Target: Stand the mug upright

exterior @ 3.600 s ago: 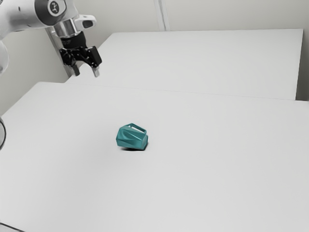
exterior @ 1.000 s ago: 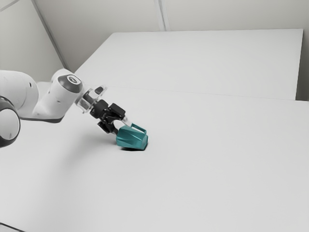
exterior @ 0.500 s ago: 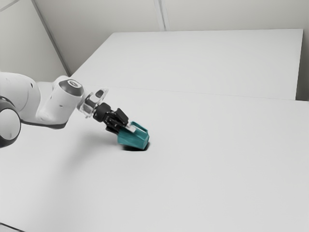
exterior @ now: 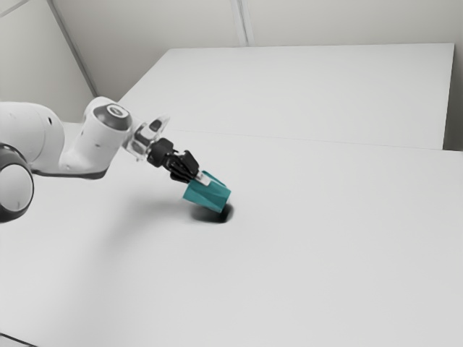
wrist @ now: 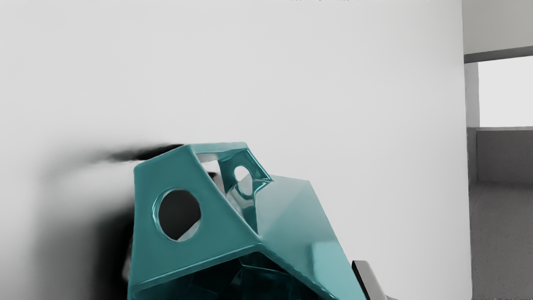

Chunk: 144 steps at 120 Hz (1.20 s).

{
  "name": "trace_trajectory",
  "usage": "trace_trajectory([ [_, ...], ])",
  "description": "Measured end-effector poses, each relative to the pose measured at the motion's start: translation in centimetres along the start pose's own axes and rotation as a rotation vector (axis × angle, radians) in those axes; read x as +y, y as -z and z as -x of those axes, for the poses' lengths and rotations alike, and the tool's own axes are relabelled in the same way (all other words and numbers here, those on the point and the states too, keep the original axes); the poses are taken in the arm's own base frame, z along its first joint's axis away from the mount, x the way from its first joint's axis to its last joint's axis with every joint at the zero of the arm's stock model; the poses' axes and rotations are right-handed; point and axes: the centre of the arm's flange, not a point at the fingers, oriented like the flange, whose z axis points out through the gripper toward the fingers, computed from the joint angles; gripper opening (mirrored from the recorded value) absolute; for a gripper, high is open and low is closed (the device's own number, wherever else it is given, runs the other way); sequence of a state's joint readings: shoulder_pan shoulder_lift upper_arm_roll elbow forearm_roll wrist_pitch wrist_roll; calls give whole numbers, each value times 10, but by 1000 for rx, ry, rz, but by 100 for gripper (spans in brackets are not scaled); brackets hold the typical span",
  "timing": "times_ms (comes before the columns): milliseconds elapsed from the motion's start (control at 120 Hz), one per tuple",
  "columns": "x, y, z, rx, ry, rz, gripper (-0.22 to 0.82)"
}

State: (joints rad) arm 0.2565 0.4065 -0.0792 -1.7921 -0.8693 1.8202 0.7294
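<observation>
By the gripper (exterior: 198,181), clamped from both sides, the mug (exterior: 210,195) is being held tilted. The mouth (wrist: 250,277) is facing back toward the gripper; the long axis is sloping down toward the exterior view's right, the base (exterior: 225,202) pointing farthest away, above the table (exterior: 304,253). For standing, the base is probably needing to be swung down beneath the mouth, then lowered.
</observation>
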Motion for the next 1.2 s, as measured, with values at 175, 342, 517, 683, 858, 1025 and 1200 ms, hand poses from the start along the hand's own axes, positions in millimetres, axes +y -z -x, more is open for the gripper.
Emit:
trace_trajectory([
  [175, 19, 4, -3, -11, -37, -32, -18],
  [342, 35, 15, -1, -54, -73, -117, -18],
  [517, 59, 27, 2, -101, -120, -225, -18],
  [683, 71, 29, 3, -139, -151, -339, -18],
  [858, 72, 23, -1, -158, -171, -443, -18],
  [1025, 80, 17, -9, -167, -215, -541, -18],
  [1200, 87, 12, -14, -170, -251, -623, -18],
])
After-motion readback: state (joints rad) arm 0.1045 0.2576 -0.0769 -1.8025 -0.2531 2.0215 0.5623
